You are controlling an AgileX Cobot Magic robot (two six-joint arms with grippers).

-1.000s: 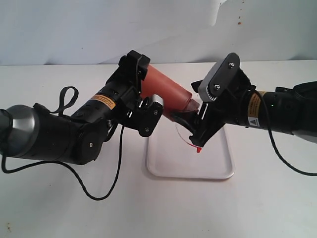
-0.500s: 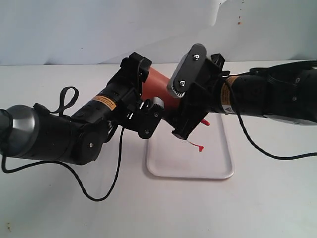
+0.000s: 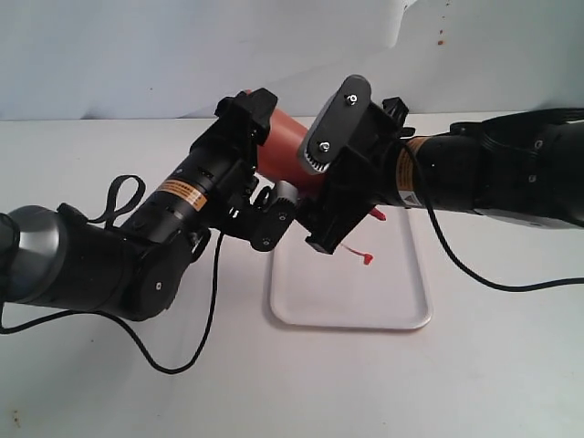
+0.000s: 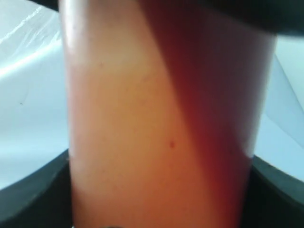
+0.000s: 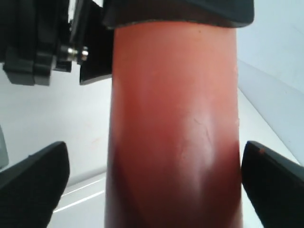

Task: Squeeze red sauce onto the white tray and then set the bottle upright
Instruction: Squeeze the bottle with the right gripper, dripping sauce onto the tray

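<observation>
Leftward, toward 9 o'clock in the exterior view, is where the right pincer point(image 5: 154, 180) has travelled since a second ago. It has left the nozzle end and its jaws have spread, and it now straddles the body of the translucent red-orange plastic squeeze bottle point(image 3: 278, 146).

That bottle hangs in the air above the far-left corner of the flat white rectangular plastic tray point(image 3: 401, 301), off the pale surface point(image 3: 109, 383). Its long axis is tilted, with the base toward 10 o'clock and the nozzle end toward 4 o'clock, pointing down over the tray. The left pincer point(image 4: 156, 190) is clenched on the lower body, and its dark fingers point(image 4: 33, 194) press against the sides in the left wrist view.

The right pincer is released. In the right wrist view the cylinder runs straight between its two fingertips point(image 5: 35, 183), with a clear gap on the left side only, and it is not gripped yet. The bottle's axis lies crosswise to the line along which these jaws would close, so I judge that closing them would pinch the soft wall squarely.

A small glossy blob of red sauce point(image 3: 368, 259) already sits on the tray, at about 6 o'clock from the nozzle end.
</observation>
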